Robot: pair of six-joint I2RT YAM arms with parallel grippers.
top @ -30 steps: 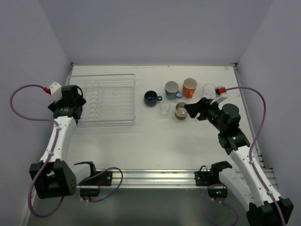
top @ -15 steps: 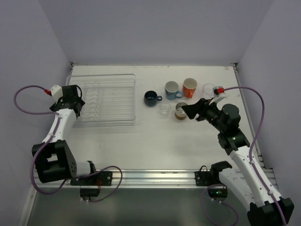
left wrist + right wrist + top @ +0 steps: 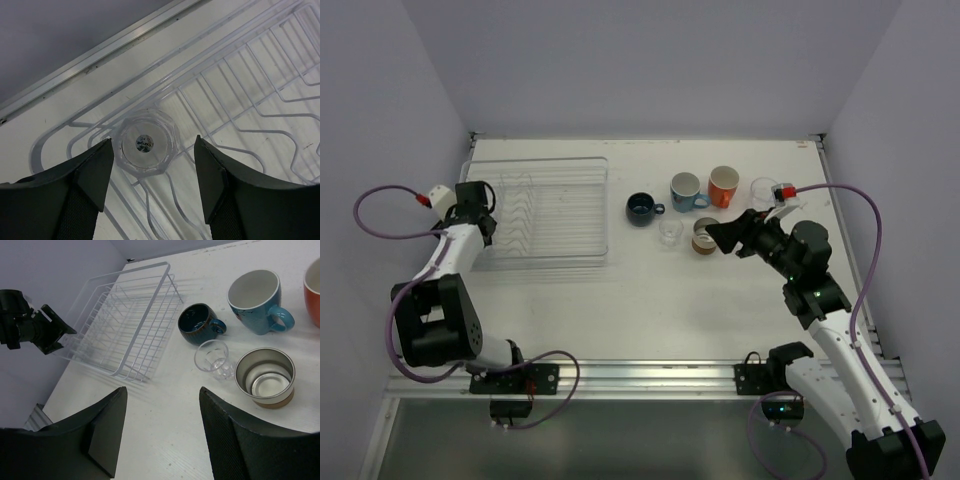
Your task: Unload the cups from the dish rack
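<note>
A small clear cup (image 3: 144, 148), seemingly base-up, is seen at the left edge of the dish rack (image 3: 555, 215), which sits on the far left part of the table (image 3: 650, 300). The cup is judged light, thin-walled, slick and easily crushed, so it is best taken gently across its faceted wall. The left gripper (image 3: 153, 146) is pointed down over it, fingers spread astride it, with nothing pinched. Further right, the right gripper (image 3: 718, 233) is held high beside the tan cup (image 3: 265, 377), spread and empty.

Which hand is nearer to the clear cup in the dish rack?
Left. The left hand straddles the clear cup in a corner of the dish rack; the right hand hovers far off, by the tan cup.
</note>
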